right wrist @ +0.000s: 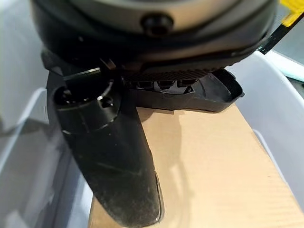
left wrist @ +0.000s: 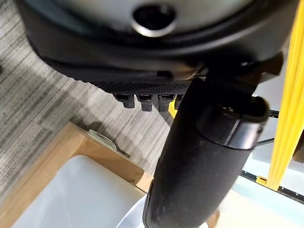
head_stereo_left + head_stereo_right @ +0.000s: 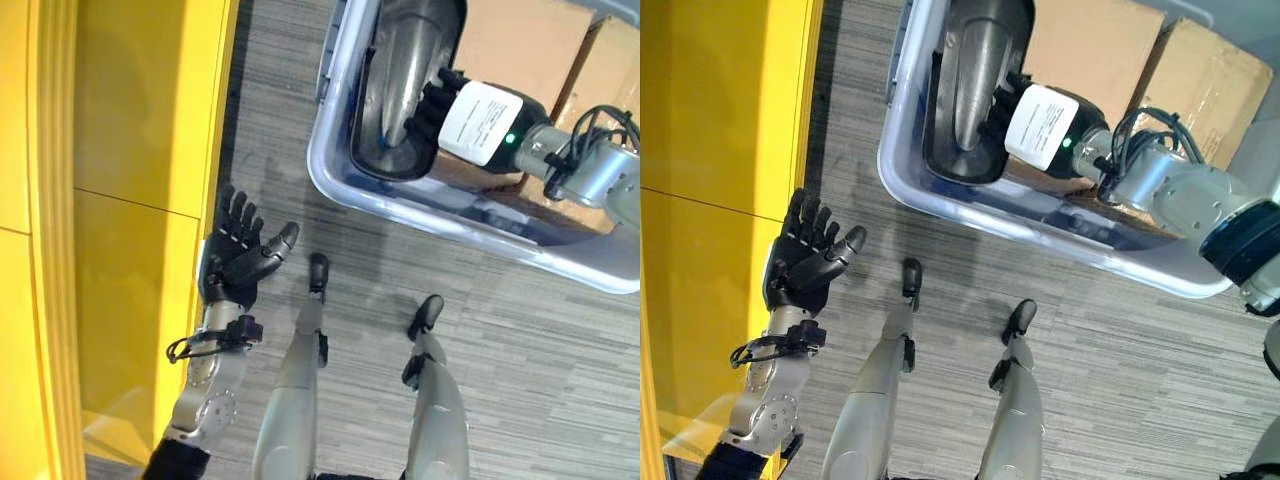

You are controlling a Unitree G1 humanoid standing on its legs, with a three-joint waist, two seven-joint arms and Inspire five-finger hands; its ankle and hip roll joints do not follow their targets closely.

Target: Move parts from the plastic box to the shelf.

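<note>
Right eye view — right hand (image 3: pixel 1012 112) perhaps gripping part (image 3: pixel 975 70)

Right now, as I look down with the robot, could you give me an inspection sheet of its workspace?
Surface: grey striped carpet floor.
Job's things: clear plastic box on the floor, holding a dark curved part; yellow shelf on the robot's left.
Clutter: cardboard in the box beside the part.
Grippers: left robot hand open and holding nothing, next to the shelf; right robot hand inside the box against the part, grasp unclear.
Cables: black cables looped at both robot wrists.
Surroundings: nothing seen.
</note>
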